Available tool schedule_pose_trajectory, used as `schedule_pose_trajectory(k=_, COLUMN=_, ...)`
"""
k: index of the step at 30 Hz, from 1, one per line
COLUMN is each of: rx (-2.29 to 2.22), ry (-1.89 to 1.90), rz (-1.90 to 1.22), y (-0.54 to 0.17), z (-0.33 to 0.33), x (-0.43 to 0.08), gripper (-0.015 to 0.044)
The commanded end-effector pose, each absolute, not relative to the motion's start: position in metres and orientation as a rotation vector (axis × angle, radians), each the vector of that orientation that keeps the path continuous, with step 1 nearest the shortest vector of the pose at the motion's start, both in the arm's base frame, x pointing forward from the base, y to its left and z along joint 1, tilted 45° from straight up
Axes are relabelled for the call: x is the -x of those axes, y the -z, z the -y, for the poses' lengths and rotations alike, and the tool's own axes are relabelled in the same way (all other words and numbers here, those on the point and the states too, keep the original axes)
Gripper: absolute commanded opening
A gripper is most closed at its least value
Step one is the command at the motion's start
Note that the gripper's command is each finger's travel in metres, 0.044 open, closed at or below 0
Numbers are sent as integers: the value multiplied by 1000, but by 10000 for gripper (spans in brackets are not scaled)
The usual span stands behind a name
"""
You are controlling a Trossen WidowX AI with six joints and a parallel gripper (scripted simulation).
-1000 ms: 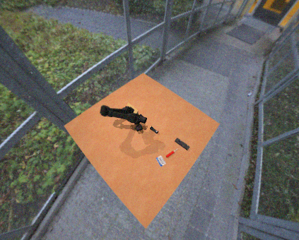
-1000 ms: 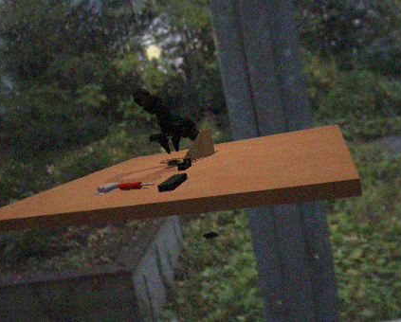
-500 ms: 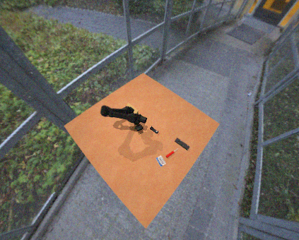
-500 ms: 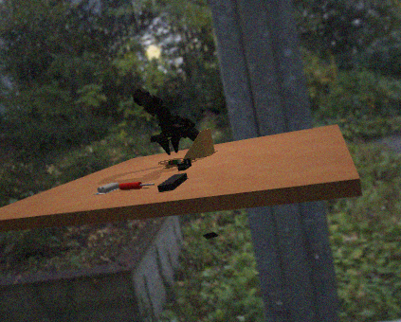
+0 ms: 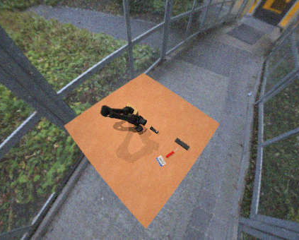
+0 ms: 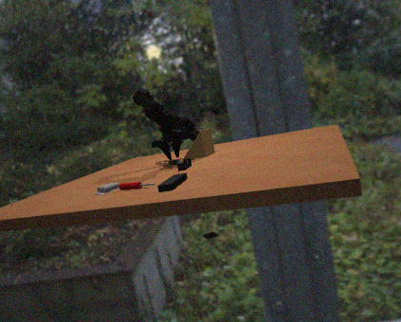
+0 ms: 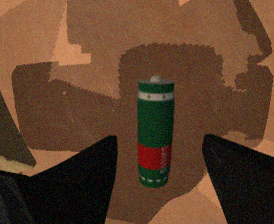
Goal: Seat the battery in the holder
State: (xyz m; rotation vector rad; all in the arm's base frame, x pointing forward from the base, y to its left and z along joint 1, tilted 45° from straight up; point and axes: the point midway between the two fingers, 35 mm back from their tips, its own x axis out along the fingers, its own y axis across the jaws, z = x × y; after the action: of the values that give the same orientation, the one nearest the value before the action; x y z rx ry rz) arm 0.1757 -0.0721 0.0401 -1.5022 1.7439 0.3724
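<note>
The green battery (image 7: 155,125) with a red band lies on the table, its terminal end toward the top of the wrist view. My gripper (image 7: 161,143) (image 6: 173,157) is partly open, pointing down. Its fingertips appear on either side of the battery's lower half, with a gap at each side; nothing is held. The exact height of the fingertips above the table cannot be told. The small black holder (image 5: 154,130) (image 6: 185,164) sits just beyond the gripper and is outside the wrist view. Its spring and lip are too small to make out.
A long black block (image 5: 182,143) (image 6: 173,182) lies beyond the holder. A red screwdriver (image 5: 170,154) (image 6: 130,186) and a white and blue pack (image 5: 160,161) lie near it. An ochre wedge (image 6: 203,145) stands behind the holder in the exterior view.
</note>
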Motion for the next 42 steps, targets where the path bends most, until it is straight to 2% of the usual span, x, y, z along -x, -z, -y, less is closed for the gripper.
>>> schedule_pose_trajectory(k=1, rx=1511, ry=-372, rz=-1751, y=-35, z=78, x=-175, gripper=225)
schedule_pose_trajectory(k=13, rx=1513, ry=-368, rz=-1753, y=-25, z=90, x=-173, gripper=225)
schedule_pose_trajectory(k=18, rx=1513, ry=-368, rz=-1753, y=-25, z=90, x=-173, gripper=93)
schedule_pose_trajectory(k=23, rx=1513, ry=-368, rz=-1753, y=-25, z=90, x=-173, gripper=62)
schedule_pose_trajectory(k=42, rx=1518, ry=-378, rz=-1753, y=-60, z=54, x=-174, gripper=62)
